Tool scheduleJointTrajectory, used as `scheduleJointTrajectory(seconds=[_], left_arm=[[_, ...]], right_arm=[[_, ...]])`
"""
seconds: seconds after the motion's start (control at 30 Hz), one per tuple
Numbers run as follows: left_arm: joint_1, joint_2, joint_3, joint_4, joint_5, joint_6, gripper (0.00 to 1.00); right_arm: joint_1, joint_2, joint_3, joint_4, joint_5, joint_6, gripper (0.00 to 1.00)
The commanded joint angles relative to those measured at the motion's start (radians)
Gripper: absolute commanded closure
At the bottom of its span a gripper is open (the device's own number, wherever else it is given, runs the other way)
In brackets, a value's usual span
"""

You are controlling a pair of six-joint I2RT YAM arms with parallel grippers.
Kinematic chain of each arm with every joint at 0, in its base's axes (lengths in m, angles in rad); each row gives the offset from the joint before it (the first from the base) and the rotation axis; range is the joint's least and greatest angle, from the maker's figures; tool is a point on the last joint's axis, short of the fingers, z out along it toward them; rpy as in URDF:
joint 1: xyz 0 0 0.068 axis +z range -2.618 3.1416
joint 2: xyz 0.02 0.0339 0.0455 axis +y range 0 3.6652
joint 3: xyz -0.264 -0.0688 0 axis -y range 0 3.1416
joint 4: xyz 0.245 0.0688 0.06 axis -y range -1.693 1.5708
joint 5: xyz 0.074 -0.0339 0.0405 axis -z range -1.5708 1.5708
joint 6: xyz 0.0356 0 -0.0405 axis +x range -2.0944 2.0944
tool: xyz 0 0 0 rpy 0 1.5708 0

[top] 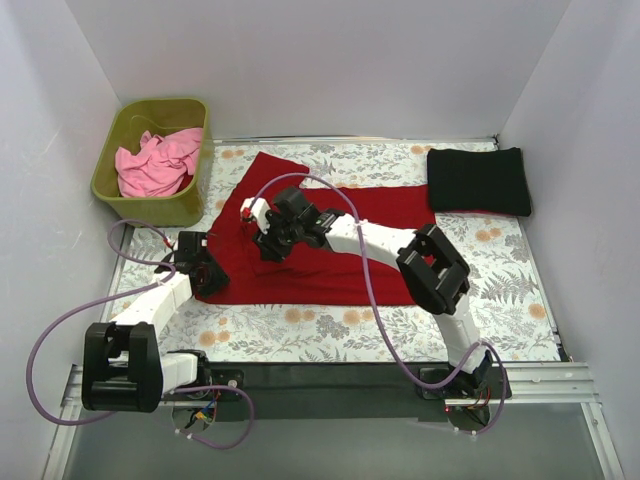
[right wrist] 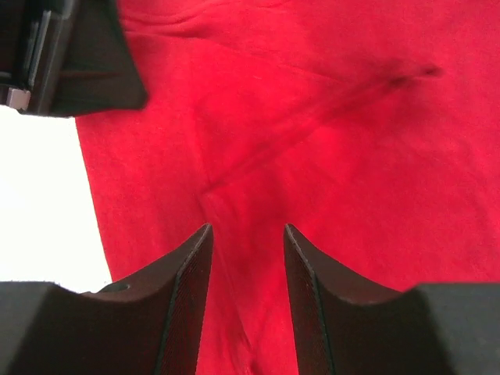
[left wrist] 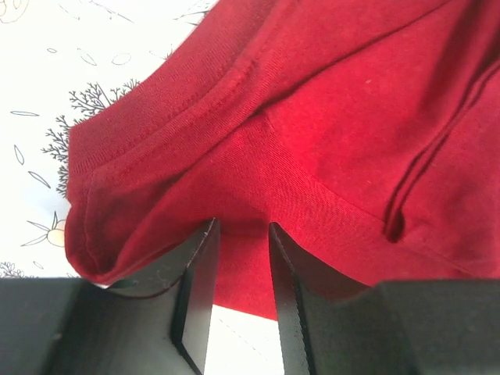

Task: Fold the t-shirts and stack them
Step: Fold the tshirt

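The dark red t-shirt [top: 340,245] lies spread across the middle of the floral table cloth, with a sleeve pointing to the back left. My left gripper [top: 196,262] is at the shirt's left edge. In the left wrist view its fingers [left wrist: 199,266] stand close together, with the bunched hem [left wrist: 244,258] between the tips. My right gripper [top: 268,240] hangs over the shirt's left half. Its fingers [right wrist: 191,266] stand a little apart, above flat cloth, with a raised crease [right wrist: 246,258] between them. The black t-shirt [top: 478,180] lies folded at the back right. The light pink t-shirt [top: 155,165] lies crumpled in the bin.
The olive-green bin [top: 190,205] stands at the back left corner. White walls close in the table on three sides. Purple cables loop over both arms. Bare floral table cloth [top: 500,280] shows to the right of and in front of the red shirt.
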Motion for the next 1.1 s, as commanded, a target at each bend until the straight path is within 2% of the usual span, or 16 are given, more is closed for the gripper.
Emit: scheduleJointTrajectory(seconds=[0.0, 0.37, 0.57, 0.73, 0.87, 1.07], left_arm=[[-0.003, 0.016, 0.000, 0.015, -0.017, 0.002, 0.69], [-0.003, 0.025, 0.009, 0.015, -0.022, 0.007, 0.72], [-0.003, 0.025, 0.009, 0.016, -0.022, 0.007, 0.72], [-0.005, 0.023, 0.009, 0.016, -0.020, 0.007, 0.73], [-0.003, 0.023, 0.009, 0.016, -0.022, 0.007, 0.73], [-0.003, 0.022, 0.008, 0.016, -0.020, 0.007, 0.73]], right_arm=[[0.033, 0.052, 0.079, -0.010, -0.059, -0.055, 0.59], [0.056, 0.166, 0.143, -0.013, -0.052, -0.068, 0.62], [0.056, 0.187, 0.145, -0.015, -0.052, -0.058, 0.69], [0.056, 0.195, 0.149, -0.015, -0.049, -0.058, 0.79], [0.054, 0.189, 0.154, -0.016, -0.042, -0.055, 0.97], [0.033, 0.143, 0.145, -0.013, -0.013, -0.040, 0.99]])
